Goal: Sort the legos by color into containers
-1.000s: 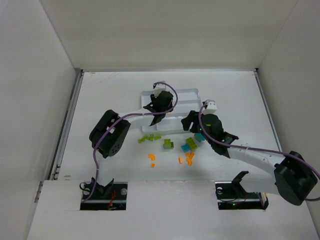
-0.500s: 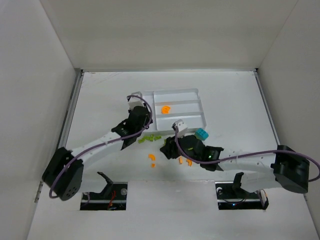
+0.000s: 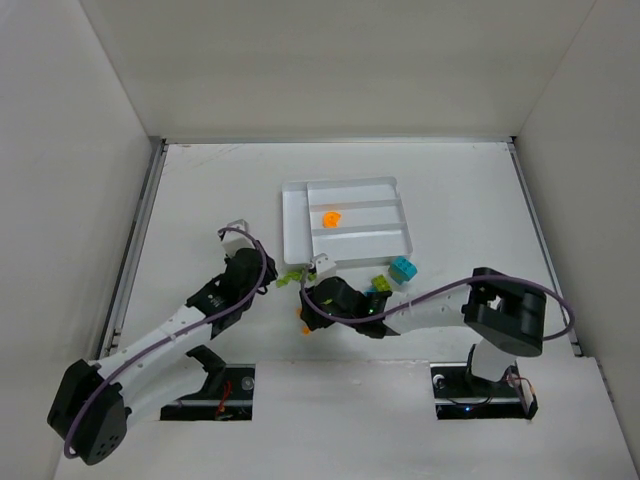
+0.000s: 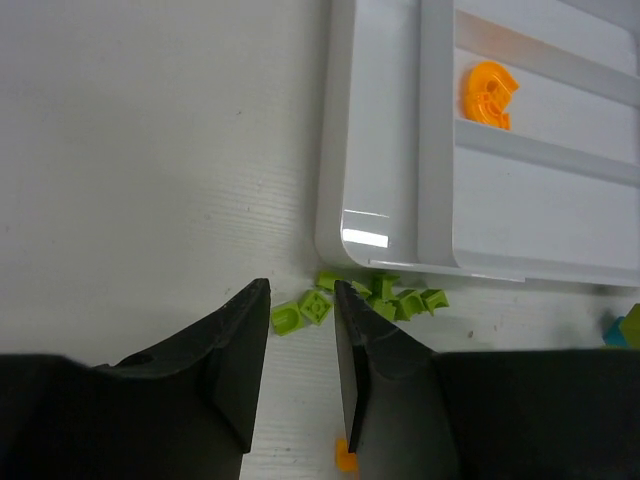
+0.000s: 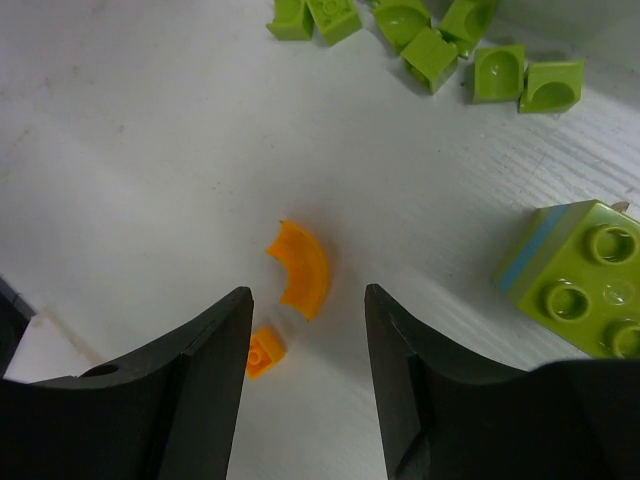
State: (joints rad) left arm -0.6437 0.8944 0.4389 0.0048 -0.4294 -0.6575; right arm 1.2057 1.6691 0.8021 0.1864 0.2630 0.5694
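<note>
Straddling the orange arch toward the table's near edge, the right gripper gapes empty. Light, stiff and slick, the arch probably suits a pinch across its curve. The left gripper is narrowly parted and empty.

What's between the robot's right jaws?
A curved orange plastic lego and a tiny orange lego chip lie on the white table between the right gripper's open jaws; the right wrist view shows it.
</note>
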